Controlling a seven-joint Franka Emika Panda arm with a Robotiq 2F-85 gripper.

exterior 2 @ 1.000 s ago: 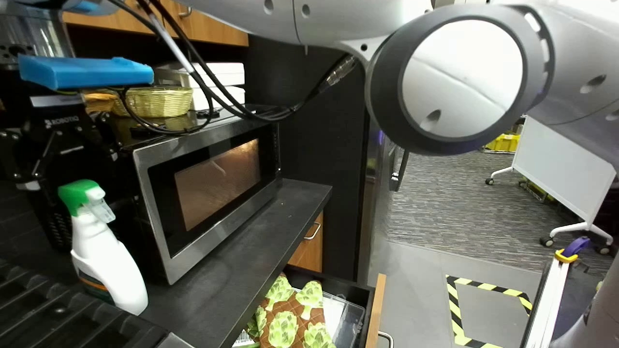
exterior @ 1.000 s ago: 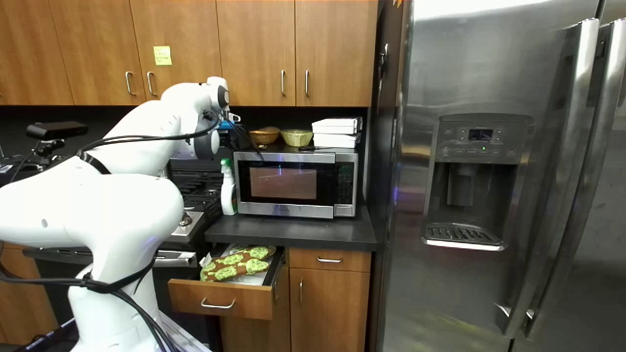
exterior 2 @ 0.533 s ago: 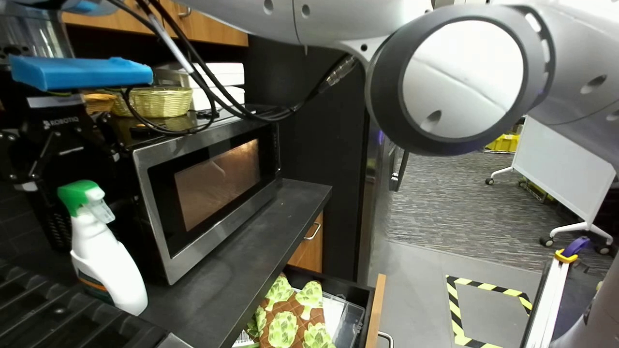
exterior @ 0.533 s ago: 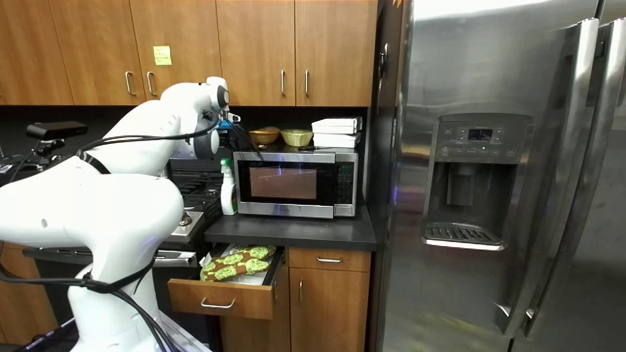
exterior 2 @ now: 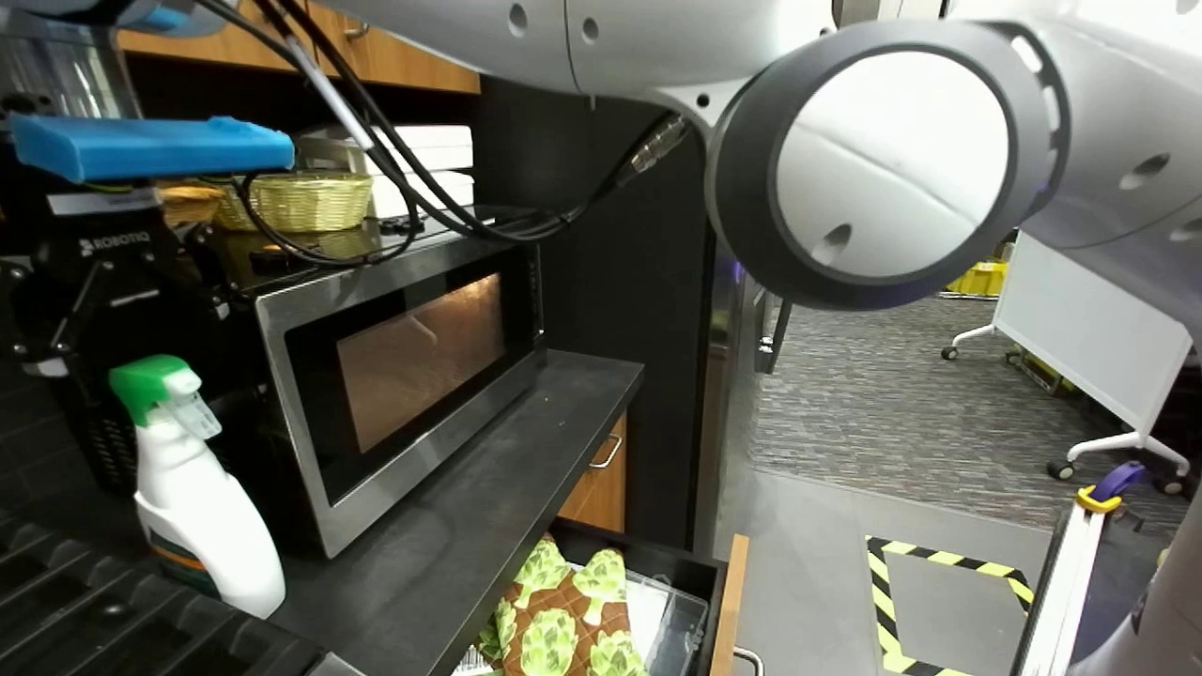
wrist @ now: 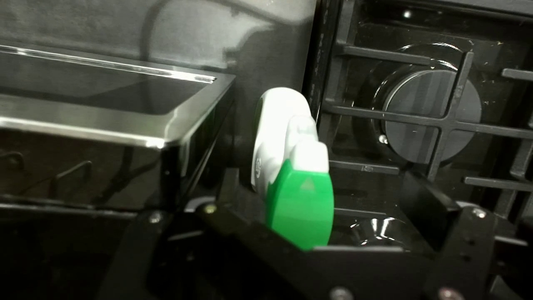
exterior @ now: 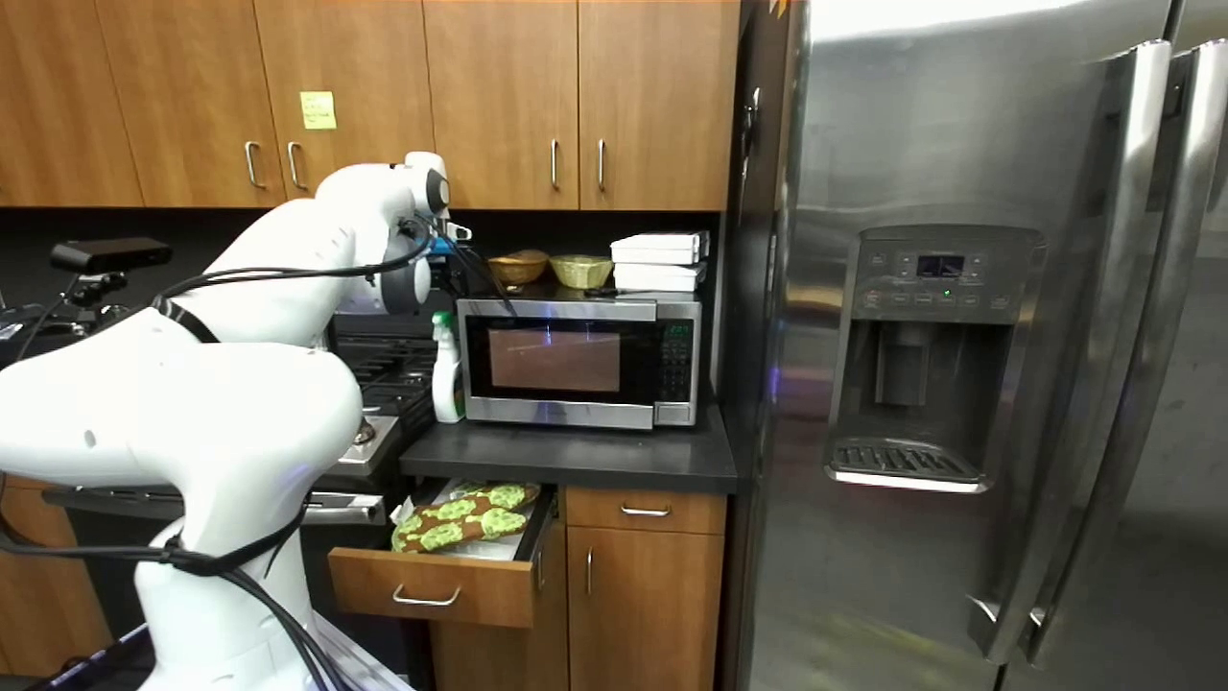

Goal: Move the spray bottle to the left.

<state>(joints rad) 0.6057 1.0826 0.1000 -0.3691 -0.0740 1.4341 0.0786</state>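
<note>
The spray bottle has a white body and a green-topped head. It stands upright beside the microwave's left side in an exterior view (exterior: 447, 374) and shows close up in an exterior view (exterior 2: 207, 526). In the wrist view the spray bottle (wrist: 300, 204) is seen from above, head toward me. My gripper (wrist: 333, 195) is open, with fingers wide apart. The bottle's green head lies between them in that view, nearer the left finger, with a gap to the right finger. I cannot tell whether the left finger touches it. In an exterior view the black gripper (exterior 2: 113, 305) is behind the bottle's head.
The microwave (exterior: 556, 360) stands close beside the bottle, with baskets (exterior: 581, 271) and white boxes (exterior: 658, 261) on top. The stove grates (wrist: 445, 123) lie on the bottle's other side. An open drawer (exterior: 432, 585) with a patterned mitt juts out below the counter (exterior: 576, 456).
The blue-topped gripper has turned slightly, its blue part moving a little left in an exterior view. The bottle has not visibly moved.
</note>
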